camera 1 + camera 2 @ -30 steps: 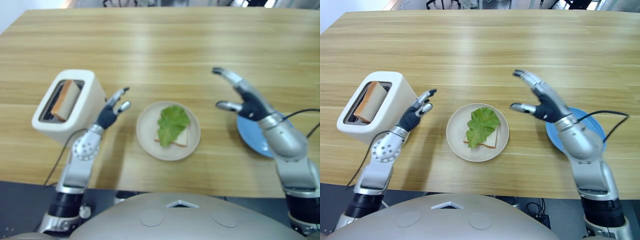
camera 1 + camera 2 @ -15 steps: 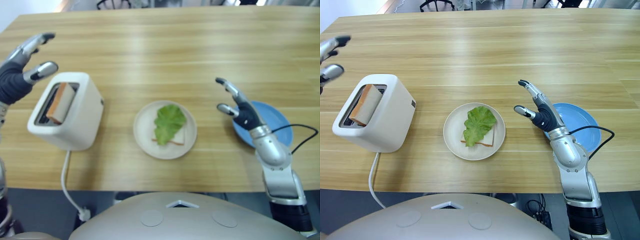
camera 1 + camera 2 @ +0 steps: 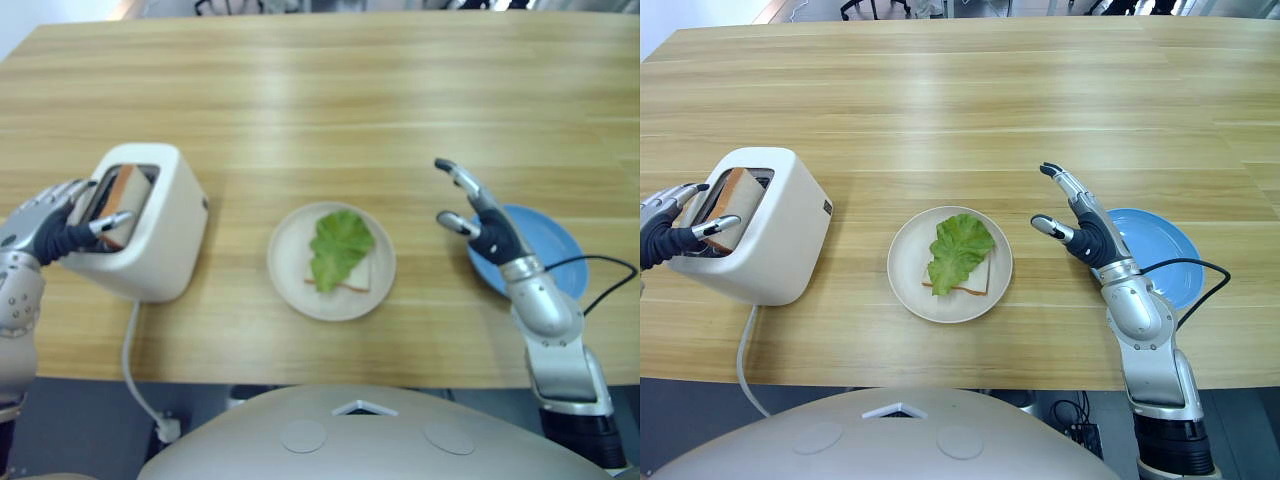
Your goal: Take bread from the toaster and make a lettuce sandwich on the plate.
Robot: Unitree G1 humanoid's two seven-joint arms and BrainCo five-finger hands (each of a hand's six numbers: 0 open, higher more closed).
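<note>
One white toaster (image 3: pixel 775 235) stands near the counter's (image 3: pixel 960 100) front-left corner, with one bread slice (image 3: pixel 732 192) upright in its slot. The left hand (image 3: pixel 665 235) is at the toaster's left side, level with that slice; I cannot tell whether it pinches it. At the middle of the front edge lies one cream plate (image 3: pixel 905 275) carrying one bread slice (image 3: pixel 975 283) under one lettuce leaf (image 3: pixel 958 250). The right hand (image 3: pixel 1085 230) is spread and holds nothing, beside one blue plate (image 3: pixel 1160 245) near the front-right corner.
</note>
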